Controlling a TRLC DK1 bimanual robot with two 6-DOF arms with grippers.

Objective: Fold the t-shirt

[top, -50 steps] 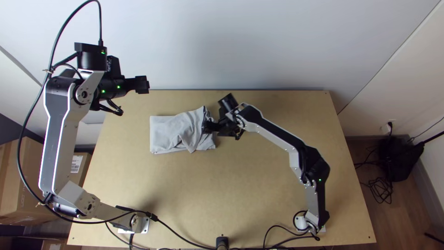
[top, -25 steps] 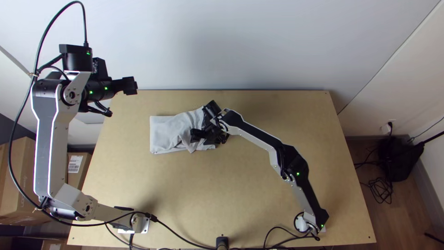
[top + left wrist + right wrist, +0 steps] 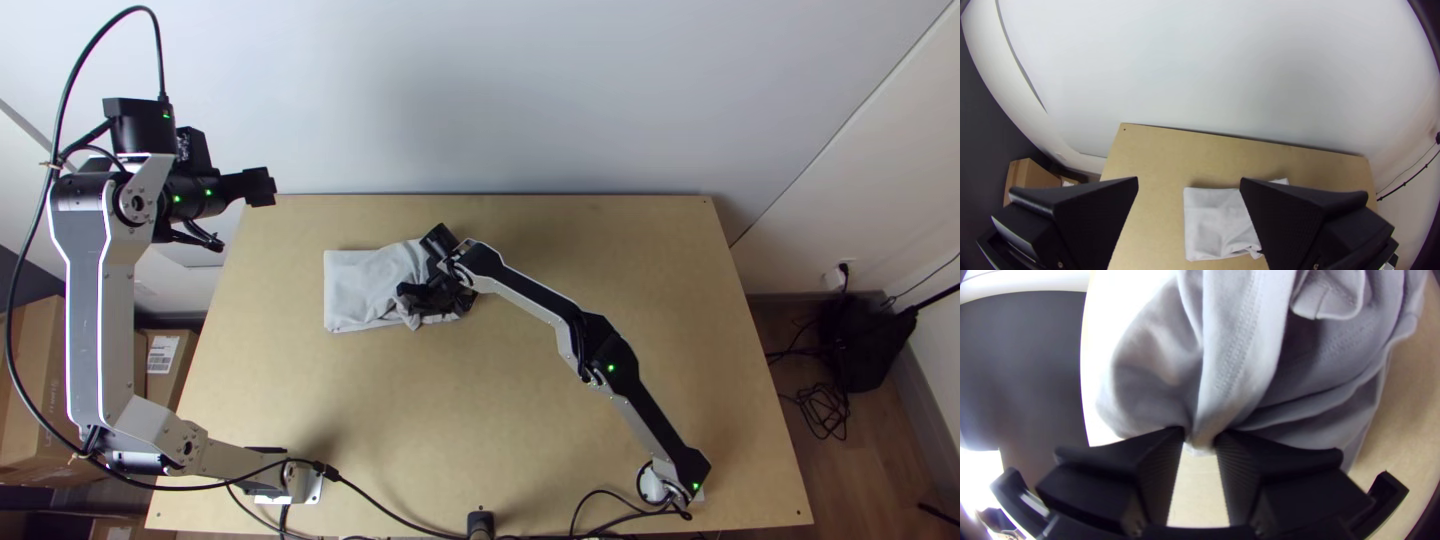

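Pale grey t-shirt [image 3: 350,285], folded into a compact, roughly rectangular bundle, and it's lying at the far side of the light wooden table [image 3: 560,430], left of the middle! One end lies fairly flat with neat corners, while the other is rumpled into creases, and that's where the black right gripper [image 3: 408,292] is working. And yes, the right wrist view has it: those broad, ribbed black fingers [image 3: 1245,465] are clamped on a pinch of the cloth, with a stitched band gathered between their tips and loose folds spreading on both sides of it. Its right arm [image 3: 525,302], silver-grey links and black joints, angles across the table from its base at the near right.

Over on the other flank, the black left gripper [image 3: 260,187] hangs by the table's far left corner, well apart from the shirt. Wide flat black fingers there [image 3: 1100,205], spread well apart, and nothing between them is gripped! Its left arm [image 3: 85,300], long and silver-grey, stands beyond the table's left edge. Brown cardboard boxes [image 3: 38,375] sit beside the table, down that same side.
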